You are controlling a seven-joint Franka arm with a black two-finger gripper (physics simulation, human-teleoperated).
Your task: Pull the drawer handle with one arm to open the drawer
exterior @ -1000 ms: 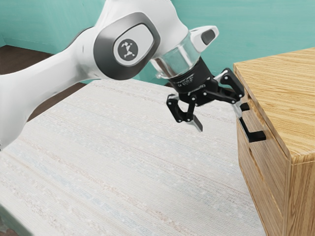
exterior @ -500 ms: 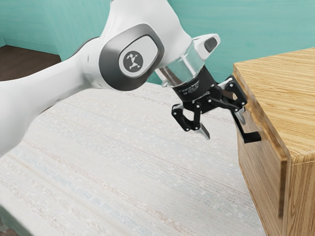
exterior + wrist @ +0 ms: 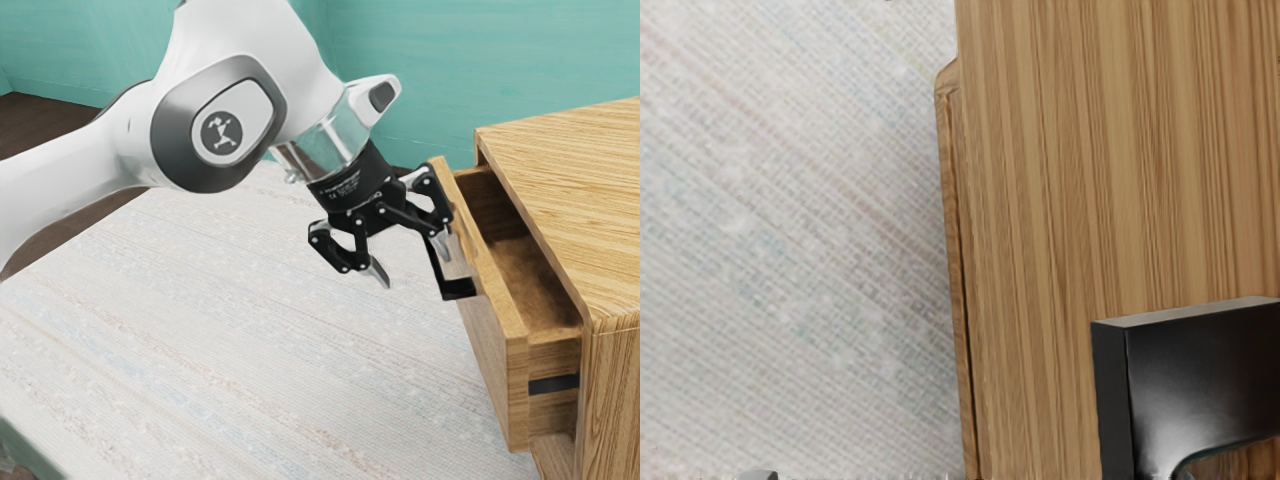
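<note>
A light wooden cabinet (image 3: pixel 575 170) stands at the exterior view's right. Its top drawer (image 3: pixel 498 330) is pulled partway out, and the inside of it shows. A black bar handle (image 3: pixel 453 277) sits on the drawer front. My gripper (image 3: pixel 412 260) is open, fingers spread wide. One finger (image 3: pixel 441 240) is hooked behind the handle; the other finger (image 3: pixel 379 272) hangs free over the table. In the wrist view the drawer front (image 3: pixel 1080 200) is close ahead, with the black handle (image 3: pixel 1190 385) just under my hand.
The cabinet rests on a pale woven-textured table (image 3: pixel 220 330), also visible beside the drawer in the wrist view as the table (image 3: pixel 780 250). A teal wall (image 3: pixel 520 50) stands behind. A second drawer front lies below the open one.
The drawer was shut in the earlier frames and has slid out toward the exterior view's left. My hand moved left with the handle hooked on one finger.
</note>
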